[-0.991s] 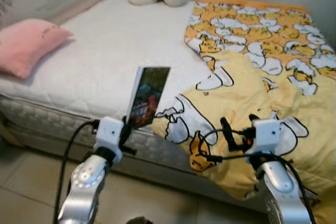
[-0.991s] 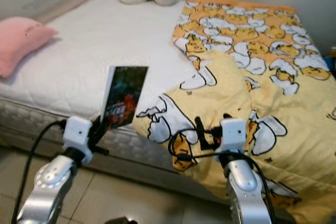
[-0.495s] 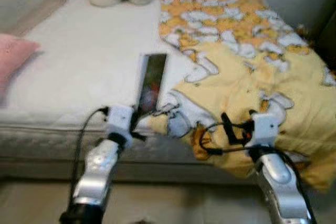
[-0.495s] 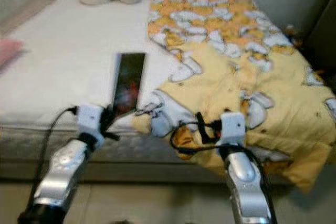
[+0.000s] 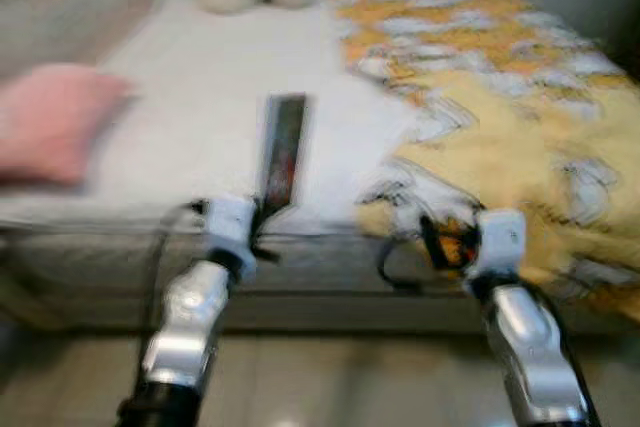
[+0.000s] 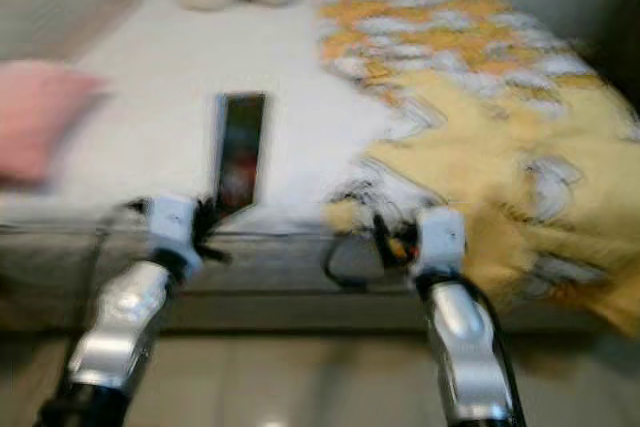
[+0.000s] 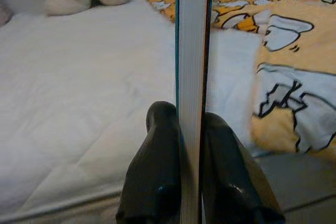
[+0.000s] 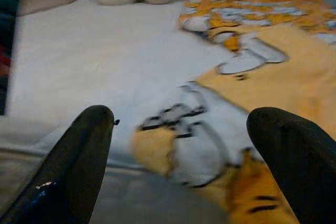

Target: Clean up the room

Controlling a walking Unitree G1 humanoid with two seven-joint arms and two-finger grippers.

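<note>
In the blurred left eye view, we saw our left gripper (image 5: 262, 230) holding a book (image 5: 283, 151) upright before the bed (image 5: 200, 107), near a pink pillow (image 5: 55, 119).

In the left wrist view, our 2 fingers (image 7: 157, 177) were clamped on its edge.

In the right wrist view, our right gripper (image 8: 184, 150) stood wide apart over the yellow blanket (image 8: 273, 72).
</note>
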